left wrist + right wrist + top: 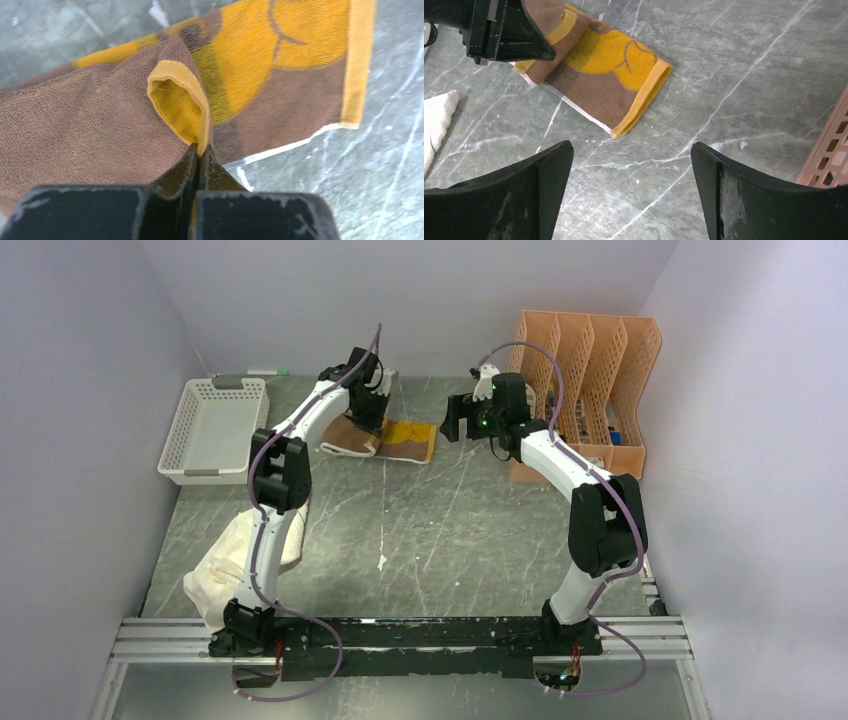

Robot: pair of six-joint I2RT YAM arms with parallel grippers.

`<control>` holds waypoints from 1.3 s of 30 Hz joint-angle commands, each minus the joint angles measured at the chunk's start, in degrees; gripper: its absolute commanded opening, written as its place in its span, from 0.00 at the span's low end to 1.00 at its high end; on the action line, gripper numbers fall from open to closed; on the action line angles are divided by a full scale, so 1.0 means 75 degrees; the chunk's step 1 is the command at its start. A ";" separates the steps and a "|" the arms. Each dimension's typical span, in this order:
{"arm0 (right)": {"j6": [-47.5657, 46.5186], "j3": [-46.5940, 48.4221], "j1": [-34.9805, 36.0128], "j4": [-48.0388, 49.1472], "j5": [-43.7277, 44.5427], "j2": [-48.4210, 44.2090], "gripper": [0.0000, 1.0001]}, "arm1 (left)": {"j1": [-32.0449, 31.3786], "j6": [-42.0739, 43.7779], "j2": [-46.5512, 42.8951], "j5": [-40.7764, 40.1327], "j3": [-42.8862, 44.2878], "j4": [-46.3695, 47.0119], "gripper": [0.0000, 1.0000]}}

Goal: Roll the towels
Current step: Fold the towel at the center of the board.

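Towel (280, 65) hem sits clenched in the left claw (201, 150), curled into a loop just ahead of its tips; right claw (631, 147) released, wide, towel lying ahead-left

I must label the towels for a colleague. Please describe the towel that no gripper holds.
Start at the left arm's base, at the near edge of the table. Beside it lies a crumpled cream-white towel. Unlike the yellow-brown towel farther back, it is plain and lies free.
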 commanded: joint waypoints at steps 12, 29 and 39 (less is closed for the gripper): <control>-0.0083 0.0207 -0.0035 -0.0183 0.0021 -0.0064 0.89 | -0.0363 -0.1286 0.0356 0.1826 -0.0078 0.1759 0.07; -0.0095 0.0018 -0.0031 -0.0054 0.0079 -0.0019 0.90 | -0.0460 -0.2455 0.0208 0.2655 -0.1118 0.3375 0.07; -0.0083 -0.0046 -0.0032 -0.0032 0.0076 0.0023 0.90 | -0.0572 -0.2636 0.0260 0.2731 -0.1091 0.3517 0.60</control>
